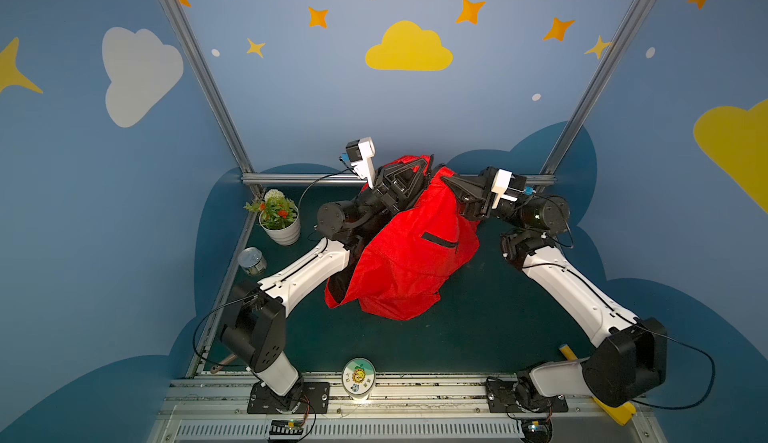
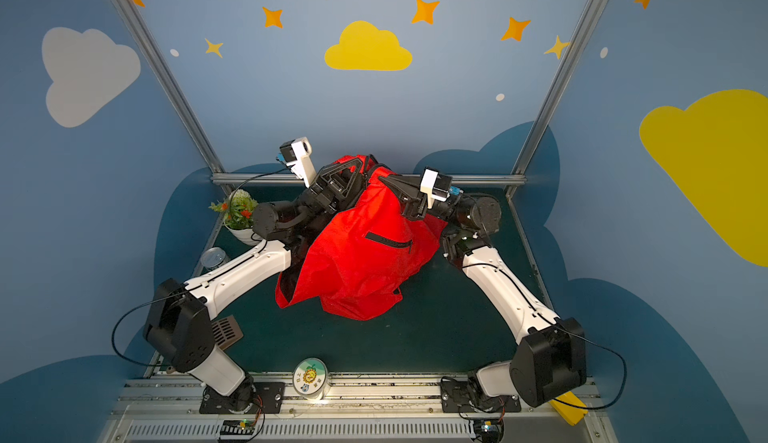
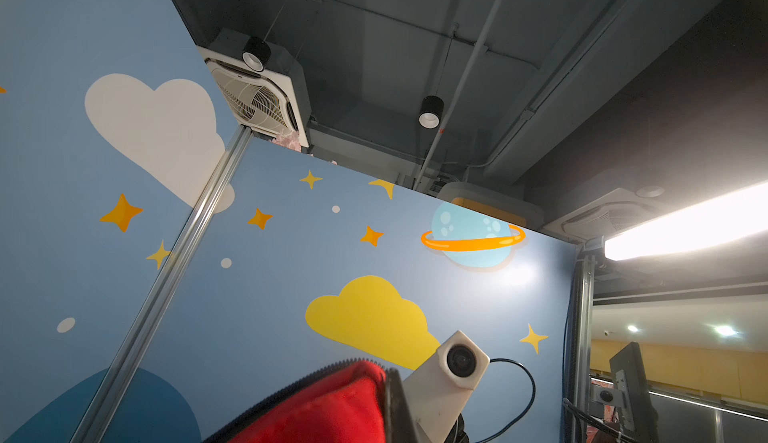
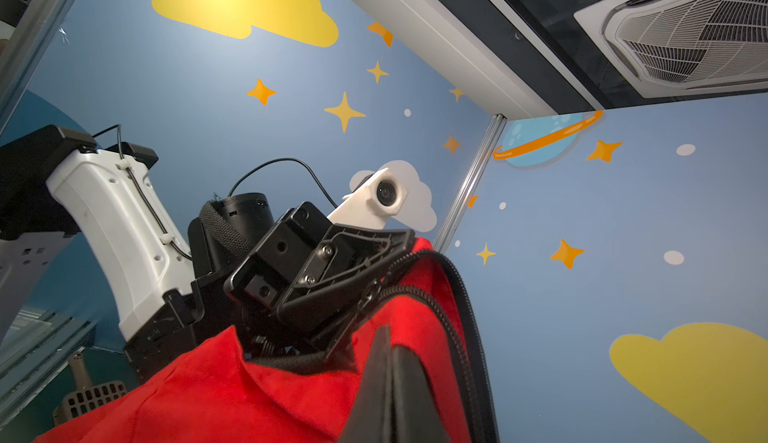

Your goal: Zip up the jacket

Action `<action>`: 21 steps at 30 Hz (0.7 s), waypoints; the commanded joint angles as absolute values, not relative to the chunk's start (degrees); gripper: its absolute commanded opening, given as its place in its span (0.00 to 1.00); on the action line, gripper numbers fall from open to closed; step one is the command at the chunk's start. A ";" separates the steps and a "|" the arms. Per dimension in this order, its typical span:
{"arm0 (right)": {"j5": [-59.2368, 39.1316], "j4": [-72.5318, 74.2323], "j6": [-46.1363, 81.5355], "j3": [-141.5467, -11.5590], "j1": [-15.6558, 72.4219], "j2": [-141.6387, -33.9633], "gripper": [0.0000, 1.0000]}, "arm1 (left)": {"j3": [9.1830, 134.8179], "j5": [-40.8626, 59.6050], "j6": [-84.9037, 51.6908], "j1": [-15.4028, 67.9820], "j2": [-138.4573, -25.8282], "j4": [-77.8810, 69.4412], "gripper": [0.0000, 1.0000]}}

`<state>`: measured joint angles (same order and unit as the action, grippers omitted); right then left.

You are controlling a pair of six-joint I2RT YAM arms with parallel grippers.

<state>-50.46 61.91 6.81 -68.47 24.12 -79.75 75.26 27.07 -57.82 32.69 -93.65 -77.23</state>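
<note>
The red jacket [image 1: 407, 262] sits bunched at the middle of the dark green table [image 1: 478, 328]. Its top edge is lifted toward the far side and its lower folds rest on the table, with a black pocket zip facing up. Blue walls painted with clouds and stars enclose the table. A potted plant [image 1: 277, 217] and a tin can [image 1: 252, 261] stand at the left. Both arms reach from the near edge, elbows spread, wrists raised. The left gripper [image 1: 424, 164] and right gripper [image 1: 444, 178] meet at the jacket's top, each clamped on its edge.

Bright red crinkly jacket [image 1: 399, 262], black-trimmed, hangs bunched with its top raised
</note>
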 commanded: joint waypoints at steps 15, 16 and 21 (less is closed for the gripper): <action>-44.96 68.73 9.57 -69.27 24.60 -79.21 0.00 | 71.93 22.70 -46.45 34.27 -89.79 -80.07 0.03; -44.85 68.86 9.66 -69.13 24.61 -79.18 0.00 | 71.65 22.35 -45.63 34.34 -89.58 -80.07 0.03; -44.13 69.46 10.19 -68.84 24.89 -79.10 0.00 | 70.64 21.76 -41.36 35.02 -88.87 -80.07 0.03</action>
<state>-47.42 64.60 9.19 -68.40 24.64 -79.90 71.13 22.81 -45.91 34.57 -91.00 -77.47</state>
